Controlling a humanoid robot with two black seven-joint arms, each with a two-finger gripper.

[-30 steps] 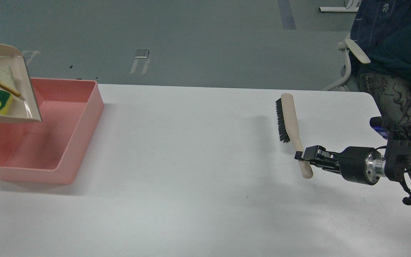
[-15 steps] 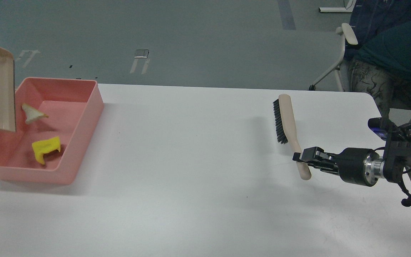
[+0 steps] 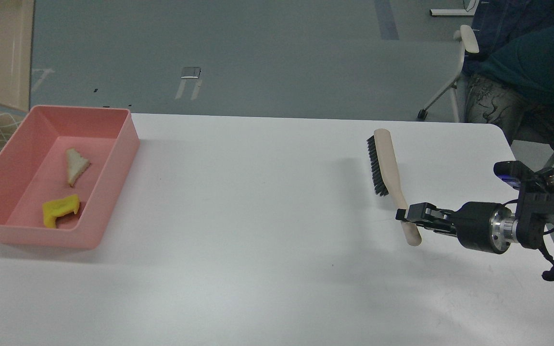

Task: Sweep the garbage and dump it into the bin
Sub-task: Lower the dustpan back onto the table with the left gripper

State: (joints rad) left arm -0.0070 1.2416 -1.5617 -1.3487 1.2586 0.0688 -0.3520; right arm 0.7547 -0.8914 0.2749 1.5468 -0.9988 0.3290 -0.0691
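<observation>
Head view, and both pieces of garbage are down in the pink bin, which sits at the far left of the white table, its near left corner reaching the table's edge. The yellow sponge piece lies on the bin floor near the front wall, bent and kinked, only yellow showing from here. Just behind it, further into the bin, rests the pale beige piece, looking like a flat wedge with its point toward the sponge; the two lie near each other but apart.

Up in the top left corner, a beige dustpan is raised above the bin, cut off by the frame edge. The left gripper is out of sight.

Over to the right side now: the right gripper comes in from the right edge, fingers clamped across the lower handle of the beige brush. The brush runs away from the robot, black bristles facing left, handle end sticking out just below the fingers. Whether the brush touches the table cannot be told.

In the far right background, a person in dark clothing sits in a white-armed chair.
</observation>
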